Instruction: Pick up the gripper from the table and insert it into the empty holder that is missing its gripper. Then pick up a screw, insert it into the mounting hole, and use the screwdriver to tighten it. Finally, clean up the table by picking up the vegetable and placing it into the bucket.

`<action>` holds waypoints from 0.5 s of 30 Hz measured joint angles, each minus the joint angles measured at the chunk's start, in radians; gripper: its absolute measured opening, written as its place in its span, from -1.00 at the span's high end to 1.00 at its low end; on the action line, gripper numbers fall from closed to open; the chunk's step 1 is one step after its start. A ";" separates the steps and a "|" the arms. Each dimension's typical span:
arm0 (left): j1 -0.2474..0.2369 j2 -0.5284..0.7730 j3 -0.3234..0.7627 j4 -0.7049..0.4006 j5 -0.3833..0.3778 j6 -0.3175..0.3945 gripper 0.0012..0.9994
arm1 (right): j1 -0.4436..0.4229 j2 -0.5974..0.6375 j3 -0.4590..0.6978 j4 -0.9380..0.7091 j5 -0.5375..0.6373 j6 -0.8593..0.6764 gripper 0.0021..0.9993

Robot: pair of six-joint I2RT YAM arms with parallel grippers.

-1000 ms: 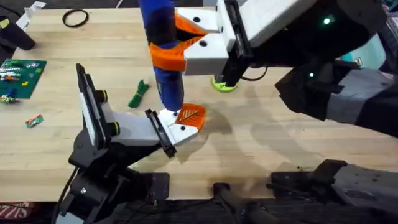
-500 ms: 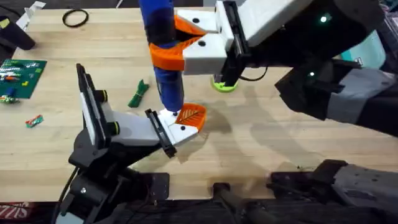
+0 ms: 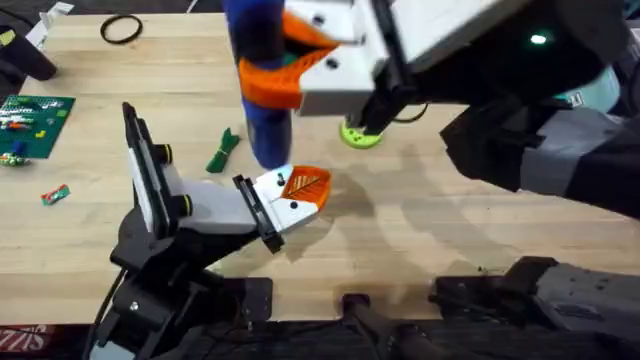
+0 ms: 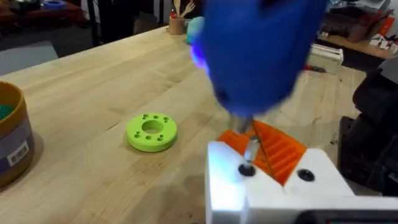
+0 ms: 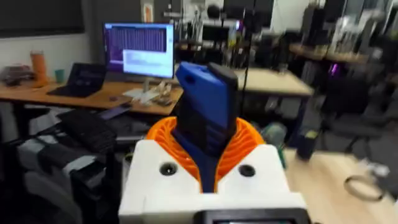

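Screwdriver held upright over the seated gripper, near the middle of the worktop.

The right gripper (image 3: 285,65) has its fingers clamped on the screwdriver (image 3: 262,90), a stiff, smooth, top-heavy cylinder best held mid-body; its bit reaches toward the screw (image 4: 247,169). The gripper (image 3: 305,187), light and latticed, sits in the holder (image 3: 215,207). The vegetable (image 3: 223,150), small and probably soft, lies just beside it. The left fingers are closed.

- 1 screwdriver (image 3: 262,80), clamped in my right gripper (image 3: 300,60)
- 1 small orange gripper (image 3: 305,187), seated in 1 holder (image 3: 215,210)
- 1 vegetable (image 3: 223,150)
- 1 lime disc (image 3: 359,135)
- 1 black ring (image 3: 121,30)
- 1 red/green wrapper (image 3: 56,194)
- 1 green board (image 3: 35,120)
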 joint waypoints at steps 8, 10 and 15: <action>0.000 0.000 0.000 0.000 0.000 0.000 0.99 | -0.058 -0.011 0.005 0.134 0.020 0.079 0.88; 0.000 0.000 0.000 0.000 0.000 0.000 0.99 | -0.062 -0.011 0.005 0.134 0.020 0.082 0.88; 0.000 0.000 0.000 0.000 0.000 0.000 0.99 | -0.062 -0.011 0.005 0.134 0.021 0.079 0.88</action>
